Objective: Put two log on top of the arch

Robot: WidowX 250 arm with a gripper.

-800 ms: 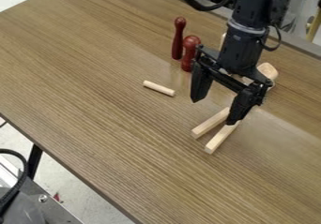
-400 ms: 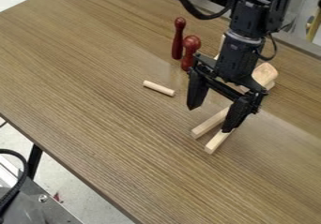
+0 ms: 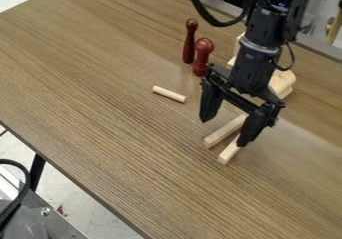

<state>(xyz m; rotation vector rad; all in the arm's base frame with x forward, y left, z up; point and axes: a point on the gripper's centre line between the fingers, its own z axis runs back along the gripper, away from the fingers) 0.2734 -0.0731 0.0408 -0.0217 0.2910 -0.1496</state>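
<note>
The black gripper [image 3: 226, 133] hangs over the right middle of the table, its two fingers wide apart with no object held between them. Two pale square wooden logs [image 3: 224, 132] [image 3: 229, 152] lie side by side at a slant below it; the right finger covers part of them. To the left of the gripper a short round wooden rod [image 3: 169, 94] lies flat. Behind the arm, pale wooden pieces [image 3: 283, 81] are partly hidden; I cannot tell whether they form the arch.
Two dark red pins, one slimmer [image 3: 190, 42] and one thicker [image 3: 202, 57], stand behind and left of the gripper. The wooden table [image 3: 100, 83] has its long front edge at the lower left and its back edge behind the arm.
The gripper has moved down and slightly to the left, staying open. The logs, the rod and the red pins have kept their places.
</note>
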